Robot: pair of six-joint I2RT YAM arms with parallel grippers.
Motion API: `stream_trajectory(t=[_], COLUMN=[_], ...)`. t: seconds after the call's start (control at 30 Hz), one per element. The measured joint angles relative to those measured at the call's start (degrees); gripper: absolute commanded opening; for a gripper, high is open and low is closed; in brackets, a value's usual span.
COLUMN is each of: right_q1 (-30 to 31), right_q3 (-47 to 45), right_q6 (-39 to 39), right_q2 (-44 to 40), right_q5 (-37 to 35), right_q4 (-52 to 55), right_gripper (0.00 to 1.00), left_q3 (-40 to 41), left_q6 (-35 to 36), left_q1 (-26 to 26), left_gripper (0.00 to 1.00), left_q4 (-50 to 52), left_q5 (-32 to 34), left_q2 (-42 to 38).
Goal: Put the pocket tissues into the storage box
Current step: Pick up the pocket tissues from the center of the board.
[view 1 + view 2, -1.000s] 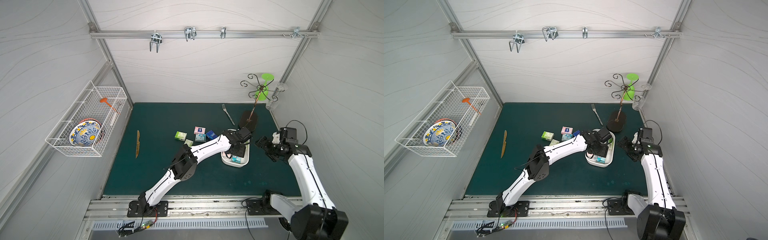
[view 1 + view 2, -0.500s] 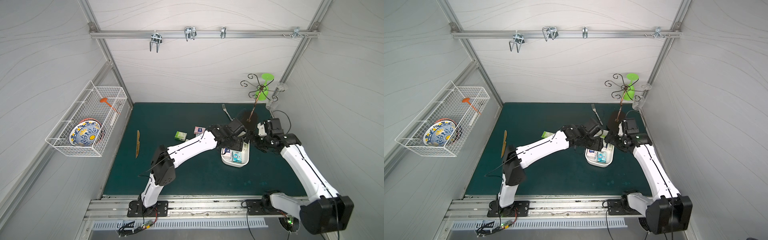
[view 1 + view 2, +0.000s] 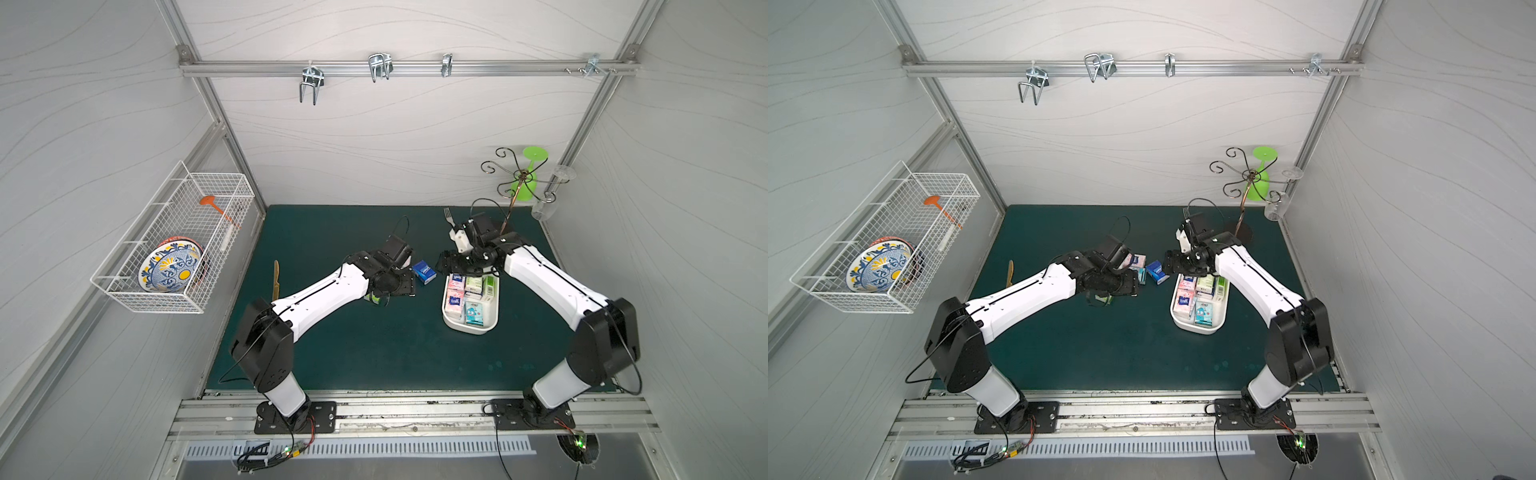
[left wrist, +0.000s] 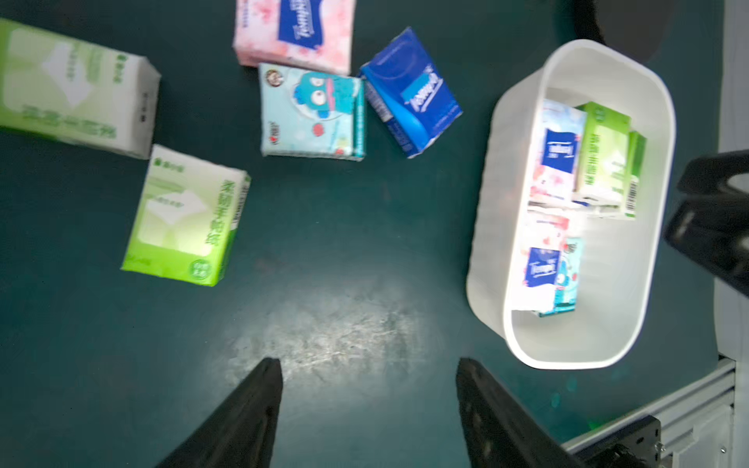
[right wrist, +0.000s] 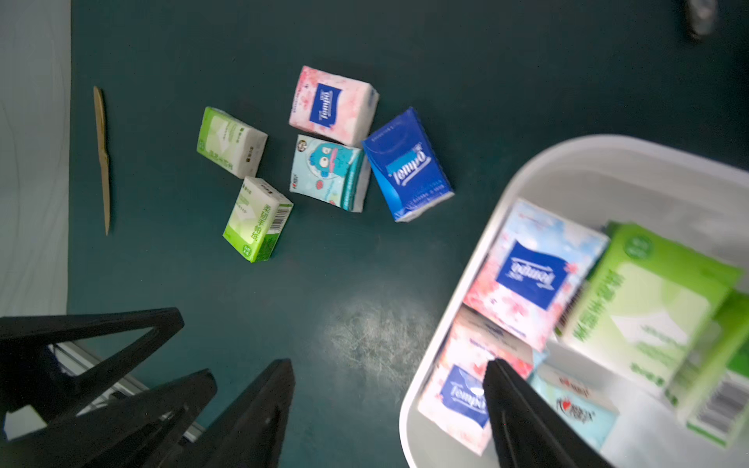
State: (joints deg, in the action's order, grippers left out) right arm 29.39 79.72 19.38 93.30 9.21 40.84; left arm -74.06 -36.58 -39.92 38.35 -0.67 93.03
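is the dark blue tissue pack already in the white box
No, the dark blue packet lies on the green mat, outside the storage box.

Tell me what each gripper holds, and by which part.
Nothing. The left gripper and the right gripper both stand open and empty; five pocket tissues lie loose on the mat.

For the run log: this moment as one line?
left claw: open, empty | right claw: open, empty, near storage box | storage box: partly filled | pocket tissues: five loose on mat
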Motion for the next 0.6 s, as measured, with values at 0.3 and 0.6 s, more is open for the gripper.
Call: stream_trajectory(t=[0.3,0.6], right_q1=[2.32,4.52], right_q3=[12.46,20.44], right_q6=[-5.95,-11.58], right_q2=[14.97,26.71], right_q5=[0.63,-4.09], right_q4=[0.09,3.08], right_gripper=[0.83,0.91], left_q3=[7.30,13.38], left_q6=[1.53,4.22], left_q1=[7.96,12.41], left_gripper=[0.73,0.74], left_q4=[-2.03,-2.38], left_q5=[-0.44,-1.42], left_q2=[-2.12,-7.10])
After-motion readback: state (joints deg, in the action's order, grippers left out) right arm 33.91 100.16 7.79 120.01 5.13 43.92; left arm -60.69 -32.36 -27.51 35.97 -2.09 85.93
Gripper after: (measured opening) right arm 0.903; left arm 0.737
